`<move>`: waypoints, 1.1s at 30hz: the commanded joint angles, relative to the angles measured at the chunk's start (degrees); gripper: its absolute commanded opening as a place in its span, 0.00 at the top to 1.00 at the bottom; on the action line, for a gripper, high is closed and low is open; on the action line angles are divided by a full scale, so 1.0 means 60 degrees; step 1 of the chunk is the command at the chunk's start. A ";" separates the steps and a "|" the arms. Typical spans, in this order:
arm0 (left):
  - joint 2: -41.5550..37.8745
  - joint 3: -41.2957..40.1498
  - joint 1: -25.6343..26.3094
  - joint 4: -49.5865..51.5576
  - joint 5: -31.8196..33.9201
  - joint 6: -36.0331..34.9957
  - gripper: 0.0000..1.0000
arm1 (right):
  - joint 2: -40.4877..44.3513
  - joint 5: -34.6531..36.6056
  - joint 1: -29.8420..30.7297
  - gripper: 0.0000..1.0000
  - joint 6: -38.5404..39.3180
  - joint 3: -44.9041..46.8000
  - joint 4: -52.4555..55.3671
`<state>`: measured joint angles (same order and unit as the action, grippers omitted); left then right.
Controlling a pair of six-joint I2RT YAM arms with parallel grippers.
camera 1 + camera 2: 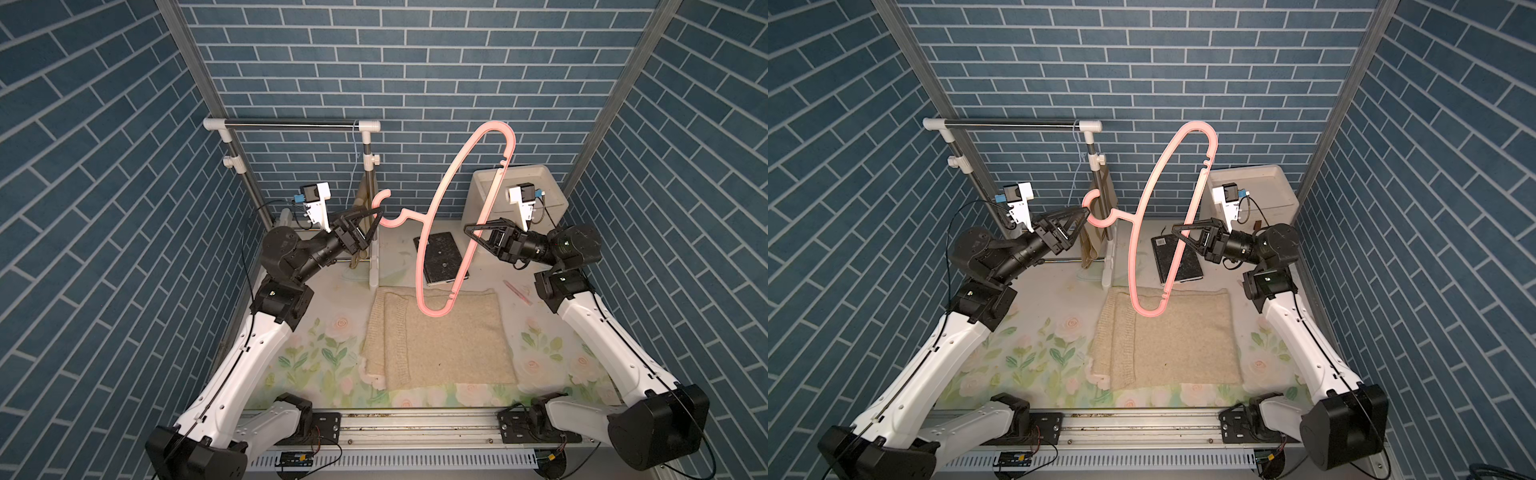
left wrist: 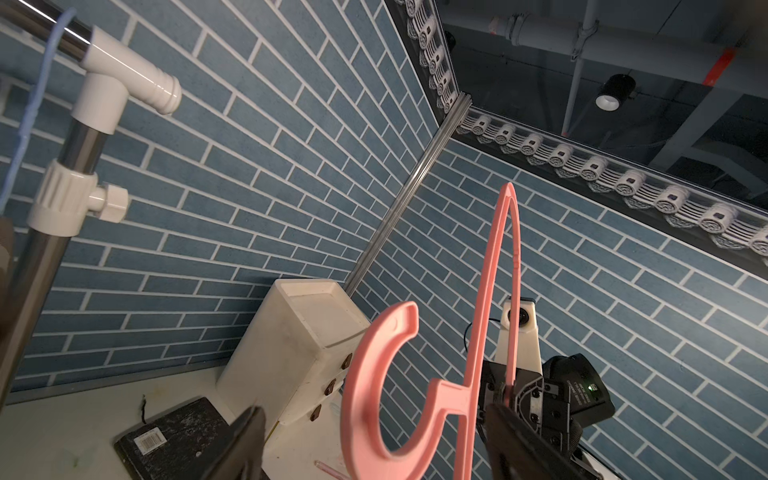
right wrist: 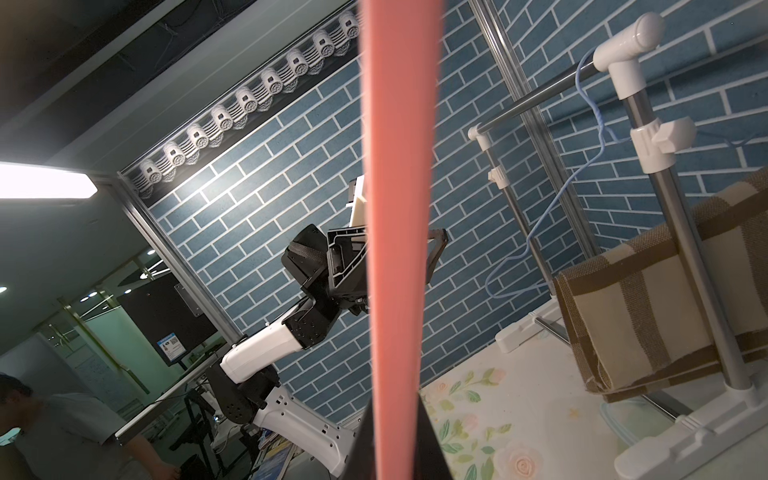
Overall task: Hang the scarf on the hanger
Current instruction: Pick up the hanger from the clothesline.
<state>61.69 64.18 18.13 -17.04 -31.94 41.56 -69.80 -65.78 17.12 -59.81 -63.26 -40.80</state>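
My right gripper point(image 1: 474, 236) has its jaws clamped tight on the straight bottom bar of the pink plastic hanger point(image 3: 399, 208). In my right wrist view that bar is one broad pink stripe down the middle. The hanger stands on end in the air, one shoulder tip high above that gripper and the other low beneath it. Its hook point(image 2: 363, 395) reaches sideways to my left gripper point(image 2: 376, 436). There the jaws stand wide, one finger on each side of the hook, and I cannot make out either finger touching it.

The scarf point(image 1: 440, 345), a beige knit folded into a flat rectangle, lies on the flower-printed table cover point(image 1: 316, 353). It is below and between my two grippers, toward my arm bases. In both top views the hanger's low tip shows over its far edge.

Below my right fingertips lies a black notebook point(image 1: 442, 257) with a white barcode sticker point(image 2: 151, 440), its digits too small to read. Behind that gripper stands a white box point(image 2: 307, 332) with three small brown knobs. The black housing point(image 2: 579, 388) on my right wrist carries fine white print beside a green light, also unreadable.

Beyond my left gripper stands the clothes rack point(image 1: 291, 124), a chrome rail with white plastic joints. A tan checked cloth point(image 3: 631, 299) hangs low on it and a light blue cord point(image 3: 536, 232) dangles from the rail. A blue notice point(image 3: 171, 347) with a QR code shows outside the cell, its words blurred.
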 commanded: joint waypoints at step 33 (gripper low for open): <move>0.0379 -0.0645 -0.0153 -0.2450 -0.1809 0.1317 0.95 | -0.0465 0.0255 0.0110 0.84 -0.0334 0.0251 -0.0554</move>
<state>64.45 61.36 17.47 -30.65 -43.00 50.19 -72.77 -65.08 18.13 -63.13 -62.08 -43.24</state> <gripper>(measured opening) 0.135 0.134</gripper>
